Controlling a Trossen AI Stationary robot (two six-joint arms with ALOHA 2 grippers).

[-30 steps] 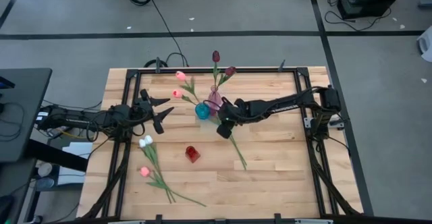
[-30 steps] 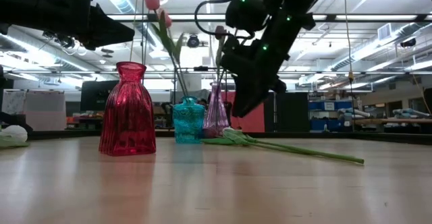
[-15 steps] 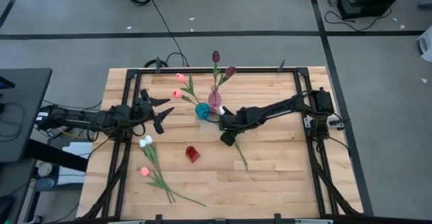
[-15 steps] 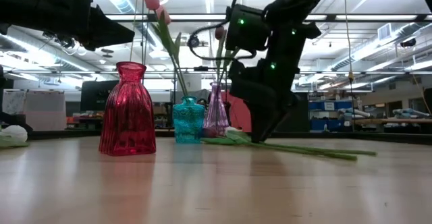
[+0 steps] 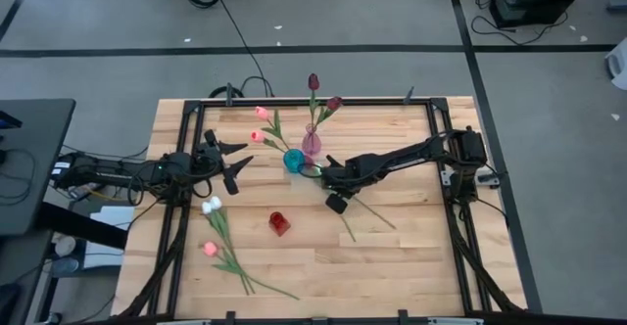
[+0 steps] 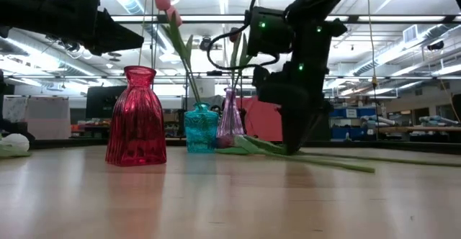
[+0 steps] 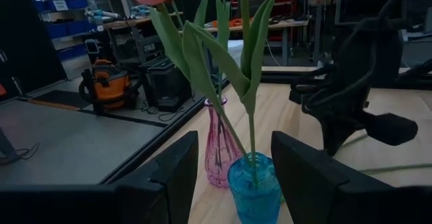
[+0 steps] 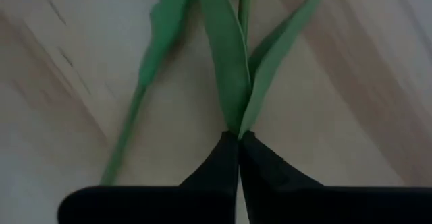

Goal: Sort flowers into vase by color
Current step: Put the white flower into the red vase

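My right gripper (image 5: pixel 336 196) (image 6: pixel 292 147) points down at the table just right of the teal vase (image 5: pixel 294 161) and is shut on a tulip lying there (image 8: pixel 233 62). A second green stem (image 5: pixel 377 214) lies beside it, angling toward the right edge. The teal vase holds two pink tulips (image 5: pixel 261 113). The purple vase (image 5: pixel 312 145) holds two maroon ones (image 5: pixel 313 81). A red vase (image 5: pixel 280 223) stands empty. Two white tulips (image 5: pixel 211 206) and a pink tulip (image 5: pixel 209 249) lie near the left edge. My left gripper (image 5: pixel 238 159) (image 7: pixel 233 183) hovers open, left of the teal vase. My right gripper pinches the tulip between its two fingers (image 8: pixel 226 163) where the green leaves meet the stem (image 8: pixel 237 131). It comes from above, pointing down. The flower lies flat on the table, its leaves fanning out beyond the fingertips.
The three vases stand close together at the table's middle (image 6: pixel 202 127). A black frame rail (image 5: pixel 436 129) runs around the tabletop. Bare wood shows toward the near and right edges (image 5: pixel 411 266).
My right gripper has moved down to the tabletop and a little toward the near edge, tipping to point straight down. Beside it, one stem has swung out toward the right edge, so two stems now show apart.
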